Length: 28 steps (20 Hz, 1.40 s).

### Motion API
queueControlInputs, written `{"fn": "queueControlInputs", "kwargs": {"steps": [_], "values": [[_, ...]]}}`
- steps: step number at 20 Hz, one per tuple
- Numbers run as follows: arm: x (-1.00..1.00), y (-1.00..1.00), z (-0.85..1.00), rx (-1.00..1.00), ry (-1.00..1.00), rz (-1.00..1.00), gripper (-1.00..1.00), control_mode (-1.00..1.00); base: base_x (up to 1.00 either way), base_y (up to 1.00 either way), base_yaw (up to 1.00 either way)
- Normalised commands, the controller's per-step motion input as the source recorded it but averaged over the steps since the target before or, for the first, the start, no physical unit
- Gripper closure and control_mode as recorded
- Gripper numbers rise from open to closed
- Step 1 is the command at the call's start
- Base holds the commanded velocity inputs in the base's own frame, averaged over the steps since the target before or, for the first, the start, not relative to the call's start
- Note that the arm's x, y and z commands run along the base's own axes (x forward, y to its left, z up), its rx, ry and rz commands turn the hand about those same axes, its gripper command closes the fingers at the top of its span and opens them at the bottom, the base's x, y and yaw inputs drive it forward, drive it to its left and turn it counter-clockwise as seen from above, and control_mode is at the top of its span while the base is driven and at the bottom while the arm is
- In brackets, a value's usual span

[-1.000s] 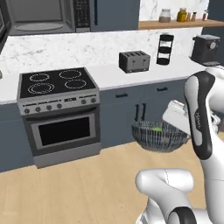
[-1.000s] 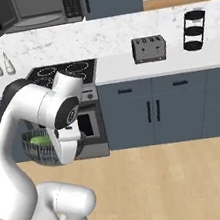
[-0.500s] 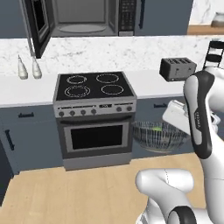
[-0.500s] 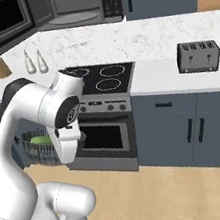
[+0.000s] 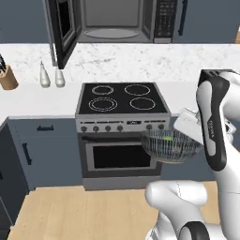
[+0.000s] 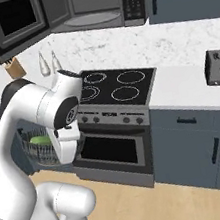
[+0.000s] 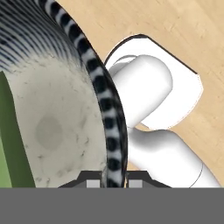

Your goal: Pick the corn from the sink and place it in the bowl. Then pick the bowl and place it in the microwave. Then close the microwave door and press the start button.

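One ribbed bowl [image 5: 171, 146] hangs in mid-air before the oven [image 5: 123, 152], its rim pinched between the fingers of the gripper [image 7: 110, 179], with the green-husked corn [image 6: 41, 140] lying inside. Above, the microwave [image 5: 119, 21] stands with its door [image 5: 60, 29] swung wide to the left. The carry likely calls for a level lift so the corn stays put, rising past the stovetop [image 5: 122, 98] edge and entering right of the open door, where room looks widest.

The white marble counter [image 5: 42, 101] carries two pale bottles [image 5: 51, 76] and a wooden knife block [image 5: 7, 77].
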Motion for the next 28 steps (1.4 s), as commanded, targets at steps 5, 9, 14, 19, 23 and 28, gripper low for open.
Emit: {"fn": "queueControlInputs", "kwargs": {"steps": [5, 9, 14, 19, 23, 28], "values": [[0.00, 0.00, 0.00, 0.00, 0.00, 0.00, 1.00, 1.00, 0.72, 0.00, 0.29], [0.00, 0.00, 0.00, 0.00, 0.00, 0.00, 1.00, 1.00, 0.76, 0.00, 0.29], [0.00, 0.00, 0.00, 0.00, 0.00, 0.00, 1.00, 1.00, 0.70, 0.00, 0.28], [0.00, 0.00, 0.00, 0.00, 0.00, 0.00, 1.00, 1.00, 0.51, -0.03, 0.27], [0.00, 0.00, 0.00, 0.00, 0.00, 0.00, 1.00, 1.00, 0.24, -0.23, 0.28], [0.00, 0.00, 0.00, 0.00, 0.00, 0.00, 1.00, 1.00, 0.27, -0.38, 0.26]]}}
